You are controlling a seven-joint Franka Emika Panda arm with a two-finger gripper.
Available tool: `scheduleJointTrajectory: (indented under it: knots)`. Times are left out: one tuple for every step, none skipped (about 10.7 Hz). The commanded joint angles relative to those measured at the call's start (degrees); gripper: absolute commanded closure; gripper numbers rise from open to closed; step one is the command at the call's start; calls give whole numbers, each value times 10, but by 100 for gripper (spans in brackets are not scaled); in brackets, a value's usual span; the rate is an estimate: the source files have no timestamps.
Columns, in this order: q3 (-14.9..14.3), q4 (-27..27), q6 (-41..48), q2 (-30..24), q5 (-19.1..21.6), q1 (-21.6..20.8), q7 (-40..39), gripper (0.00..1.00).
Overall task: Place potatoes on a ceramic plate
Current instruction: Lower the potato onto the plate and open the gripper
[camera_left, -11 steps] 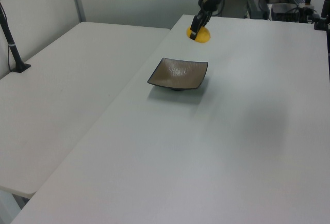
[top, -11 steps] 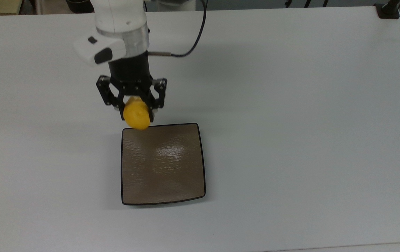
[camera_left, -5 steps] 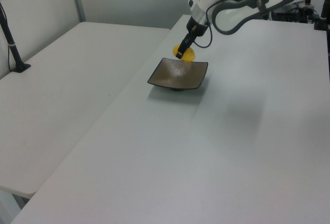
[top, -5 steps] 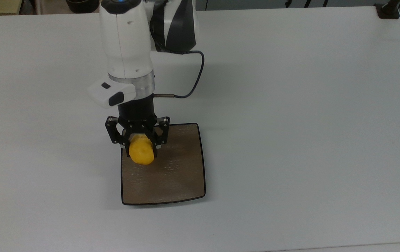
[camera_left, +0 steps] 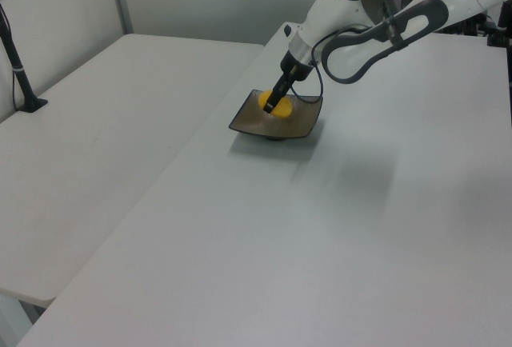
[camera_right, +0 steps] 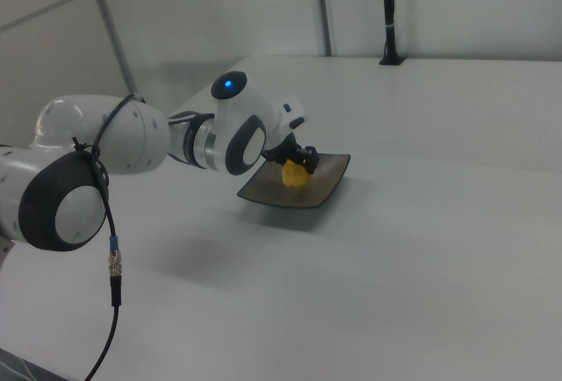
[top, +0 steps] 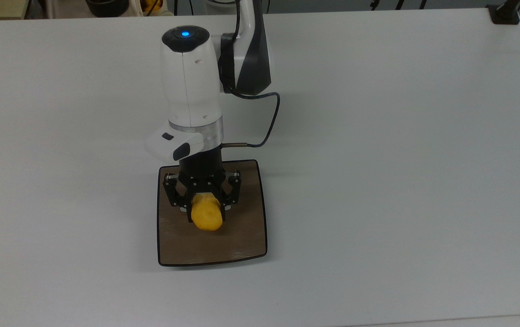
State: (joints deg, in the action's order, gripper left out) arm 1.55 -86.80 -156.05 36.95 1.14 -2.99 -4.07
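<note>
Just one potato [top: 206,216], gripper [top: 205,205]-held, over one plate [top: 242,236]

No text, label, brand, number or sign can be read anywhere — not on the white arm casing [top: 190,81], not on the plate [top: 242,236], not on the table [top: 401,159]. The one mark on the arm is a round blue light [top: 185,33] at the top of its casing — a plain glow, no characters.
</note>
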Motion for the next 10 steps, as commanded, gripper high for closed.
scheduleJointTrajectory:
  knots:
    - [-2,5,-22,15,4,-5,-16,9]
    - [-2,4,-22,15,4,-6,-16,0]
    - [-2,0,-22,12,3,-11,-15,0]
    - [-2,-2,-22,7,2,-12,-12,0]
    - [-2,-9,-14,-12,4,-14,-10,0]
    - [-2,-38,-13,-43,5,-16,-10,0]
    - [-2,-65,-8,-76,5,-17,-9,0]
    - [-2,-74,34,-104,5,-17,-8,0]
    - [-2,-72,105,-135,4,-16,-6,0]
    - [-2,-71,177,-171,4,-15,-6,0]
